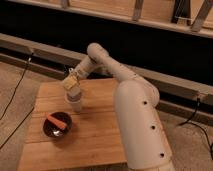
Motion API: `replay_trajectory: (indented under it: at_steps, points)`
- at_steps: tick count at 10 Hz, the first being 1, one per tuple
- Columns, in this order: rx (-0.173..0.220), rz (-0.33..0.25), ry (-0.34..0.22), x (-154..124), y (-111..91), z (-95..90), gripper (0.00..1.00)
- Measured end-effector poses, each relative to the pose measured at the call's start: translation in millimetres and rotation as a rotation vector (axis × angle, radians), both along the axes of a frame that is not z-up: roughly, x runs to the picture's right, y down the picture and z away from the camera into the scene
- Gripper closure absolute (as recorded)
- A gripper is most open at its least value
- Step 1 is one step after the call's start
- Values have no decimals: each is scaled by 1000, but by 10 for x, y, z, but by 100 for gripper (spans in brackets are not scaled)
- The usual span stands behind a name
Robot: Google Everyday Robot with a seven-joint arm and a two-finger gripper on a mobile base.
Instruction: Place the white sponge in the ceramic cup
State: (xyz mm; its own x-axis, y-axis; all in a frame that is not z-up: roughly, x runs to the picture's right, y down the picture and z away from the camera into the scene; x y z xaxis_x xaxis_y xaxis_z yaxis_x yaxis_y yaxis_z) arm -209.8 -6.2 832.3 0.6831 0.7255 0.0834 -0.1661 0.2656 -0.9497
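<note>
One end effector (72,84) hangs just above the ceramic cup (76,103).

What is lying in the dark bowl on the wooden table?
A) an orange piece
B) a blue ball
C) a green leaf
A: an orange piece lies in the dark bowl, while the gripper hangs just above the ceramic cup next to it.
</note>
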Motion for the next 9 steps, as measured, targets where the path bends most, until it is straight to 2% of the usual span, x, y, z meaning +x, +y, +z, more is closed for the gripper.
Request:
replay_trajectory:
  at_steps: [5,9]
  points:
    - [-2,40,15,-75,231,-66,100]
    - [-4,52,15,-62,289,-96,100]
